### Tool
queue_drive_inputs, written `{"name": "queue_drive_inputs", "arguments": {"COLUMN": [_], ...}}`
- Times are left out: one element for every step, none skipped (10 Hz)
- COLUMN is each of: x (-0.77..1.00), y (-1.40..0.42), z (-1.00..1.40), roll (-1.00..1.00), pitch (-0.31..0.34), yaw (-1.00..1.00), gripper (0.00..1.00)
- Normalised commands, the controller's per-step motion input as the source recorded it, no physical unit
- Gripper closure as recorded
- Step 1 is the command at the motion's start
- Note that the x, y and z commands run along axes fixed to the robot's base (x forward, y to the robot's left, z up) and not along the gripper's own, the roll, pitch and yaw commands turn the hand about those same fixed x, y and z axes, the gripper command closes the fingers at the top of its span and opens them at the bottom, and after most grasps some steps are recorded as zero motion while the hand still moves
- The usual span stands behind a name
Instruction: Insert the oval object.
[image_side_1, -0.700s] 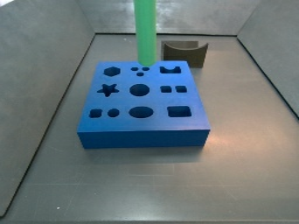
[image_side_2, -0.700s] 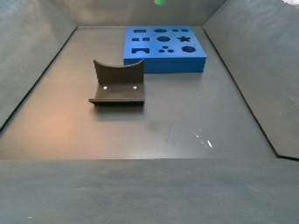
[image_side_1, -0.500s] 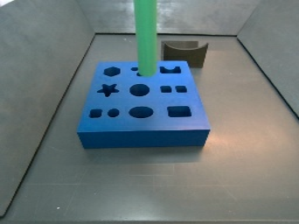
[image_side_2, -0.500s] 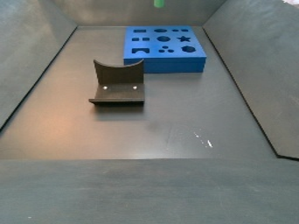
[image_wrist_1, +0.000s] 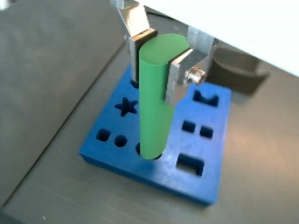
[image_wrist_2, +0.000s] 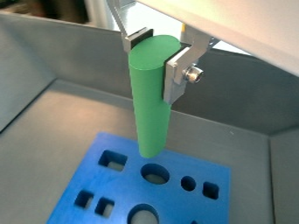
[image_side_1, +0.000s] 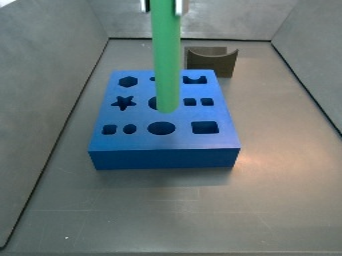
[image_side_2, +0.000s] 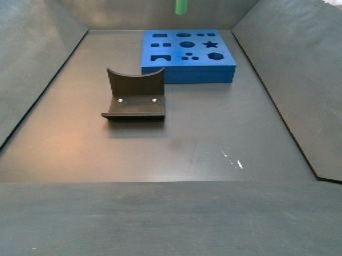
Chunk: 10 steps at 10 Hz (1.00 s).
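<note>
The rod (image_wrist_1: 158, 96) hangs upright from the gripper (image_wrist_1: 163, 49), whose fingers (image_wrist_1: 184, 68) clamp its top end. Below the gripper, the rod's lower end hangs in the air above the blue block (image_side_1: 163, 125). The fixture (image_side_2: 134, 94) stands well apart from the gripper on the counter (image_side_2: 187, 140).

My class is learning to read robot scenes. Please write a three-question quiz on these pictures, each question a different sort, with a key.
1. True or false: the gripper is shut on the green rod.
2. Where does the rod's lower end hang? A) over the blue block B) over the bare floor C) over the dark fixture
3. Fill in: the rod is held ___ (upright / flat).

Key: 1 true. 2 A. 3 upright.
</note>
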Motion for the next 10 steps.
{"name": "queue_drive_inputs", "arguments": {"x": [0.00,0.00,0.00,0.00,-0.01,-0.01,-0.01,0.00,0.00,0.00], "y": [-0.04,0.00,0.00,0.00,0.00,0.00,0.00,0.00,0.00,0.00], "z": [-0.21,-0.07,-0.08,-0.06,-0.07,-0.06,-0.08,-0.15,-0.25,-0.27], "roll": [0.01,0.01,0.08,0.08,0.10,0.10,0.11,0.15,0.21,0.25], "pitch": [0.000,0.000,0.000,0.000,0.000,0.000,0.000,0.031,0.071,0.091], "yaw": [-1.00,-1.00,-1.00,-1.00,-1.00,-1.00,-1.00,-0.93,-0.84,-0.81], "gripper": [1.00,1.00,1.00,1.00,1.00,1.00,1.00,1.00,1.00,1.00]}}
